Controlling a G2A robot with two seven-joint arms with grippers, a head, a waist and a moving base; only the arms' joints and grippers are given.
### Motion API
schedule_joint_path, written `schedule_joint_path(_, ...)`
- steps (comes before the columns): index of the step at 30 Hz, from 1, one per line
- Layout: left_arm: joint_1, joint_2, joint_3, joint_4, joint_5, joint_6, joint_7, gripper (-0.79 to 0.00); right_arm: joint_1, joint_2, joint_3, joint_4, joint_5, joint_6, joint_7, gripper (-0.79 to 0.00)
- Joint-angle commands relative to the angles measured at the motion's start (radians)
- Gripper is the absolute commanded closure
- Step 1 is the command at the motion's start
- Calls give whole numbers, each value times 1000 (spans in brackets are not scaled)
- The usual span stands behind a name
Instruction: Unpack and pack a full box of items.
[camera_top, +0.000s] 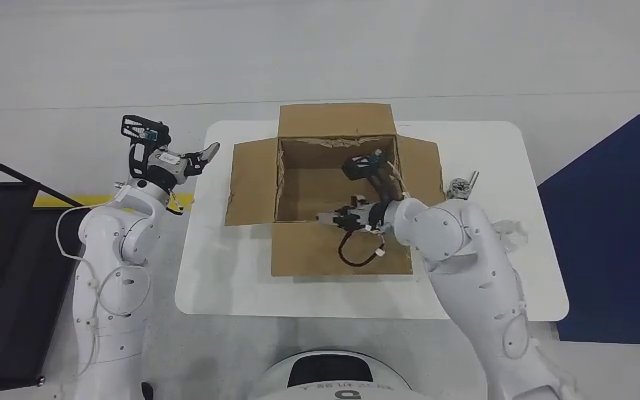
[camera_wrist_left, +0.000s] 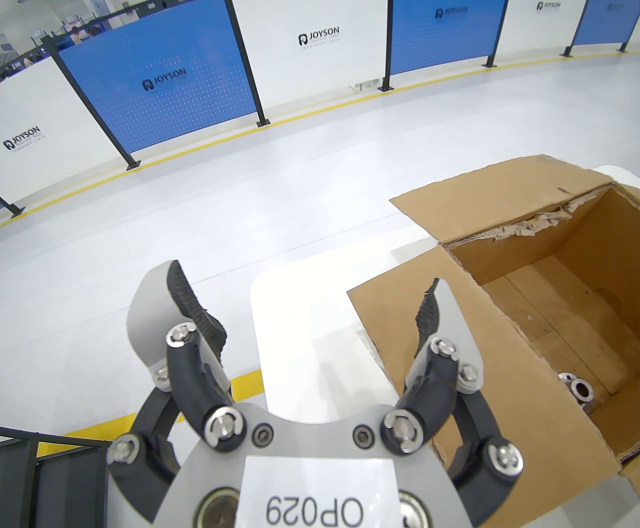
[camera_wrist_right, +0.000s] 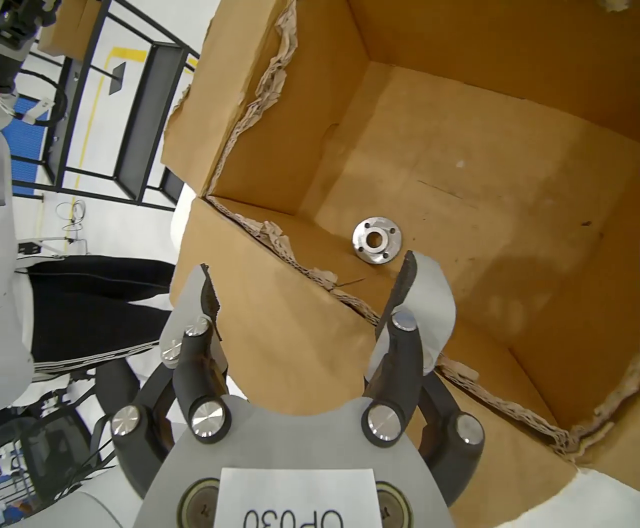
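Observation:
An open cardboard box stands mid-table with its flaps spread. My right gripper hangs open over the box's near edge, and in the right wrist view the right gripper holds nothing. Just beyond its fingertips, a round metal flange lies on the floor of the box. My left gripper is open and empty off the table's left side, near the far left corner. From the left gripper the box lies to the right, with a metal flange in its bottom.
The white table carries a small metal part right of the box, beside my right arm. A black metal rack stands off the table's left side. Blue and white barrier panels line the floor beyond.

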Motion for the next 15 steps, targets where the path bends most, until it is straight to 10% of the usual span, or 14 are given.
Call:
schedule_joint_path(1, 0, 0, 0, 0, 0, 0, 0, -785, 20, 0, -12, 22, 10, -3, 10, -360)
schedule_joint_path(6, 0, 0, 0, 0, 0, 0, 0, -785, 64, 1, -51, 64, -2, -38, 30, -449)
schedule_joint_path(12, 0, 0, 0, 0, 0, 0, 0, -785, 74, 5, -51, 24, 25, -143, -67, -785)
schedule_joint_path(15, 0, 0, 0, 0, 0, 0, 0, -785, 74, 8, -23, -3, 58, -136, -65, -785)
